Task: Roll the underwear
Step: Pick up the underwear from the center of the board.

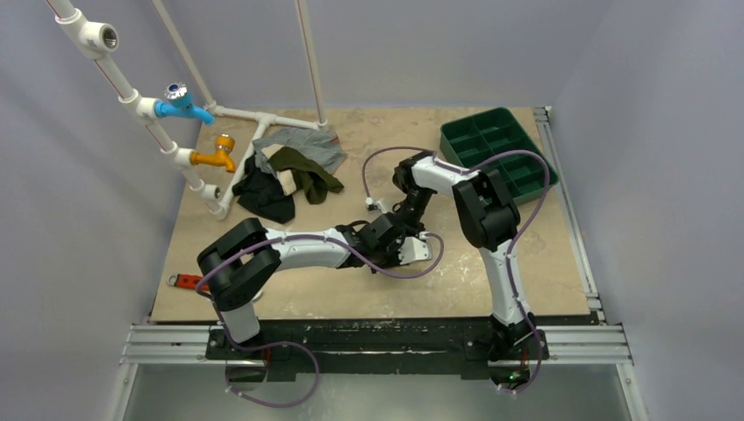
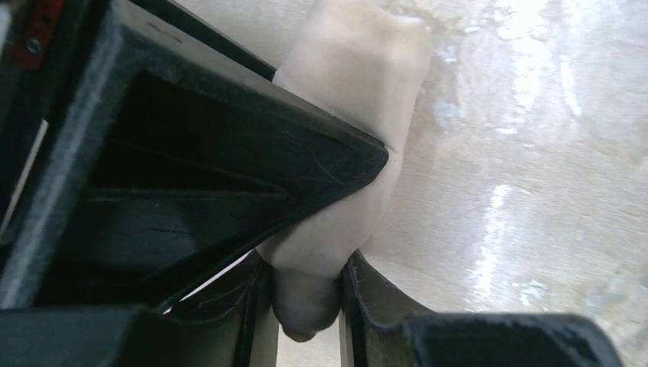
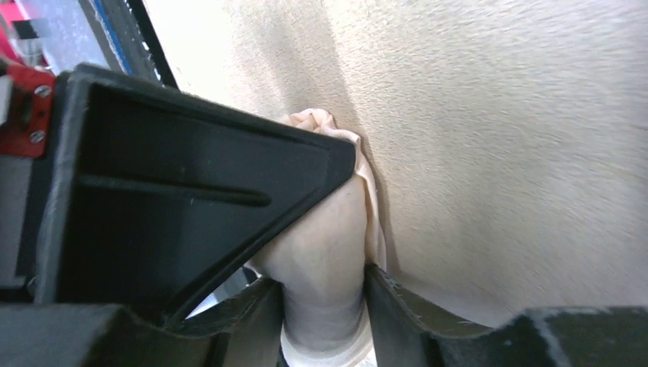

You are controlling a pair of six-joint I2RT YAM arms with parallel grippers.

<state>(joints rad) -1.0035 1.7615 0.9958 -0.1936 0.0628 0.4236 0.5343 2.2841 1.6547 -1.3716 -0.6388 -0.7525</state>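
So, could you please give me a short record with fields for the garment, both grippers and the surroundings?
garment: small pale beige-peach cloth underwear, bunched at the centre of the tan tabletop
left gripper: shut on the underwear
right gripper: opening around the underwear
tray: dark green compartmented plastic tray, far right corner
other clothes: heap of olive-green, grey and black garments, far left

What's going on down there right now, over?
Left gripper shut on the underwear. Right gripper opening around the same cloth. Underwear bunched between them, mid-table. Clothes pile well clear.
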